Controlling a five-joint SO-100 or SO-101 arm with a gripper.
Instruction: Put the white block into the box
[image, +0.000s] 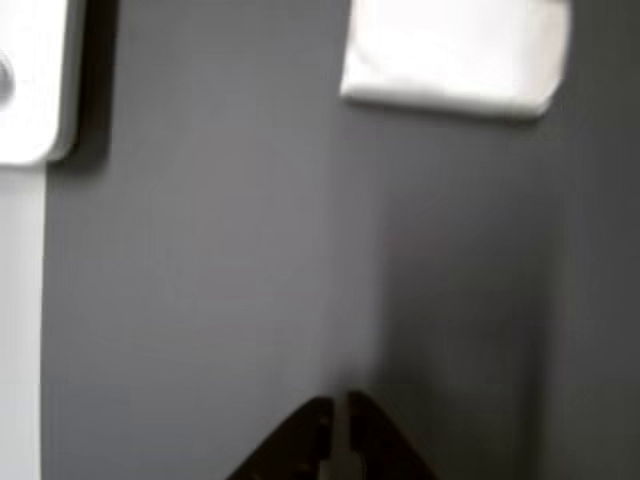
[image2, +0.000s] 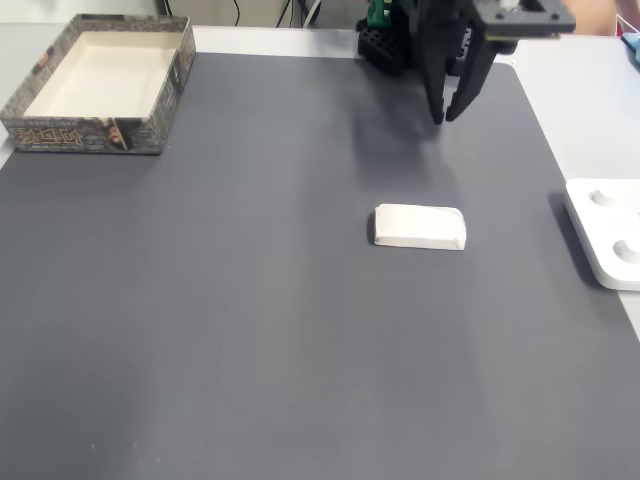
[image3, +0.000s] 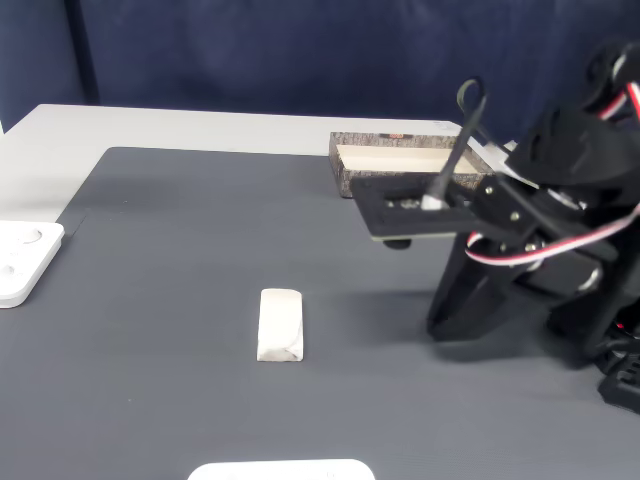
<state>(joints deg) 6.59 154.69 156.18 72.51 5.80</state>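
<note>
The white block (image2: 420, 227) lies flat on the dark grey mat, right of centre in a fixed view; it also shows as a small oblong brick (image3: 280, 323) and, blurred, at the top edge of the other view (image: 455, 55). The box (image2: 90, 135) with cream inner walls stands at the mat's far left corner, and in another fixed view the box (image3: 345, 170) sits behind the arm. My black gripper (image2: 446, 112) hangs above the mat beyond the block, apart from it, jaws together and holding nothing. The same gripper (image: 338, 425) (image3: 445, 320) points down at bare mat.
A flat white device (image2: 610, 235) lies off the mat's right edge in a fixed view, also seen as the white device (image: 30, 80) (image3: 25, 255). Another white object (image3: 280, 470) pokes in at the bottom edge. The arm's base (image2: 385, 40) stands at the mat's far side.
</note>
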